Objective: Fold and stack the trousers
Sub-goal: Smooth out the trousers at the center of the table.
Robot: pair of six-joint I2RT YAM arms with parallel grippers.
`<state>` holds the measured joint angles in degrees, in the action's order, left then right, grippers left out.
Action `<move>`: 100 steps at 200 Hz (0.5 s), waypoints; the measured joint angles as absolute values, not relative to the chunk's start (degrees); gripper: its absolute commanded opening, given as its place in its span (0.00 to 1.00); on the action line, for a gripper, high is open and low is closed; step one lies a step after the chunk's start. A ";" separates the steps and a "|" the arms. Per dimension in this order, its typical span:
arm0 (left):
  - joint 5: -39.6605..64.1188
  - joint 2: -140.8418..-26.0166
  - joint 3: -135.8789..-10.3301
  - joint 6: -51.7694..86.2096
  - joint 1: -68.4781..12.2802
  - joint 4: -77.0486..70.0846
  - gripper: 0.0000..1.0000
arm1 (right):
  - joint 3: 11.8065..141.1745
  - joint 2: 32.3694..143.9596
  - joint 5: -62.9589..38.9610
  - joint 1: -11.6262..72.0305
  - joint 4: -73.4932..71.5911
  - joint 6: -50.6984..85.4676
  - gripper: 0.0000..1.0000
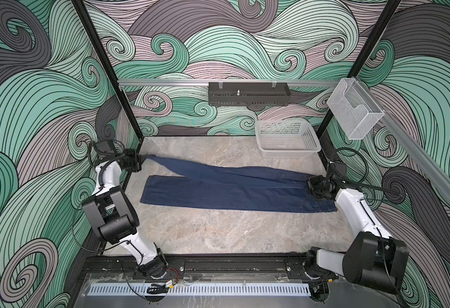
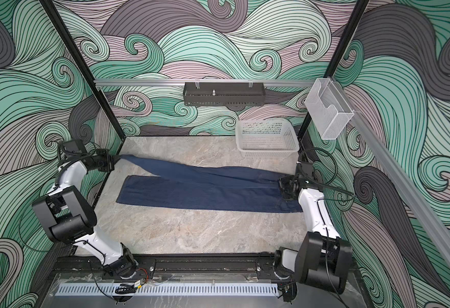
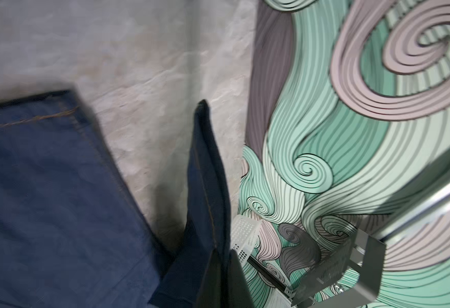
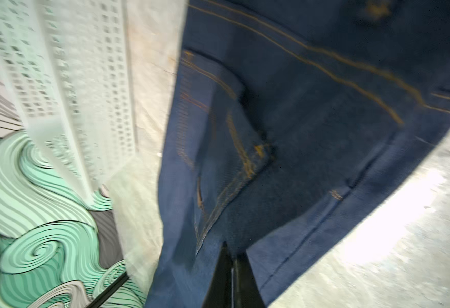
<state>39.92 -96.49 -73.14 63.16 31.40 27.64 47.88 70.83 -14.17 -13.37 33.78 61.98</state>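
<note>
Two grips, dark navy denim trousers (image 1: 231,190) | left pincer (image 1: 140,158) pinches leg hem | right pincer (image 1: 309,186) pinches cloth below pocket | likely tensioning for fold

Two high top views down over the whole table (image 1: 218,234); blurred wrist views close, seemingly facing trousers (image 3: 45,200).

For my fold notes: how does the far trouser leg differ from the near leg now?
The far leg has its hem pinched in the left pincer and raised; the near leg has a free hem. The far leg looks narrow and turned on edge; the near leg lies flat and wide on the table. Both are dark blue denim and meet below the waist, where the right pincer is shut on the cloth.
</note>
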 measured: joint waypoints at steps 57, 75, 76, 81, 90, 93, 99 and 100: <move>39.20 -98.91 -56.86 57.21 38.35 28.45 0.00 | 35.55 68.90 -13.41 -15.99 34.85 57.32 0.00; 39.22 -99.90 -57.23 56.47 38.35 28.45 0.00 | 34.81 68.90 -13.32 -16.56 35.38 56.53 0.00; 39.24 -99.90 -57.30 56.47 38.35 28.45 0.00 | 34.81 68.90 -13.32 -16.60 35.38 56.49 0.00; 39.24 -99.94 -57.71 56.34 38.35 28.51 0.00 | 34.92 68.88 -13.34 -16.73 35.35 56.34 0.00; 39.27 -99.96 -59.13 56.25 38.35 28.99 0.00 | 35.46 68.88 -13.41 -17.02 35.57 56.12 0.00; 39.33 -99.96 -59.79 56.23 38.33 29.26 0.00 | 35.75 68.88 -13.43 -17.10 35.75 56.12 0.00; 39.38 -99.98 -61.23 56.12 38.30 29.74 0.00 | 36.51 68.88 -13.54 -17.34 36.07 55.99 0.00; 39.44 -99.98 -61.65 56.14 38.28 29.85 0.00 | 36.64 68.88 -13.56 -17.37 36.10 55.99 0.00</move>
